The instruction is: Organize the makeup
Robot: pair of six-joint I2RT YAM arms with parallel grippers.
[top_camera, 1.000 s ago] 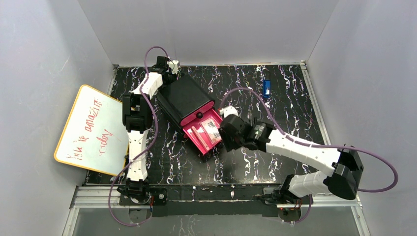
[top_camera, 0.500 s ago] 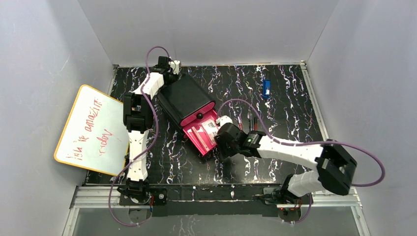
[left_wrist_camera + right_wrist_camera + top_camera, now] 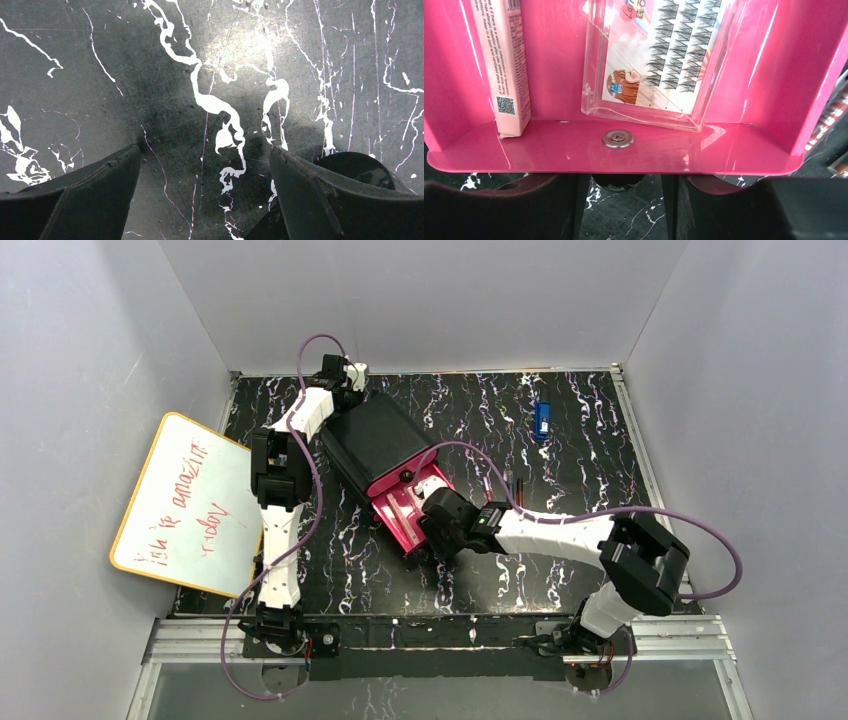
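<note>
The pink drawer (image 3: 400,512) sticks out of the black box (image 3: 375,440). In it lie a pale pink stick carton (image 3: 504,65) and a clear case with rows of lashes (image 3: 659,55). My right gripper (image 3: 434,532) is at the drawer's front wall (image 3: 624,150). Its jaws stand open on either side of the black knob (image 3: 618,181), with a gap on the knob's right. My left gripper (image 3: 205,150) is open over bare tabletop behind the box (image 3: 345,375), holding nothing. A thin stick (image 3: 510,483) lies on the table to the right.
A small blue object (image 3: 542,420) lies at the back right. A whiteboard (image 3: 185,505) leans on the left wall. The right arm's cable (image 3: 470,455) arcs over the table beside the drawer. Grey walls close in three sides.
My right gripper has moved left and toward the box, and the pink drawer has slid partway into it. The left arm has not moved.
</note>
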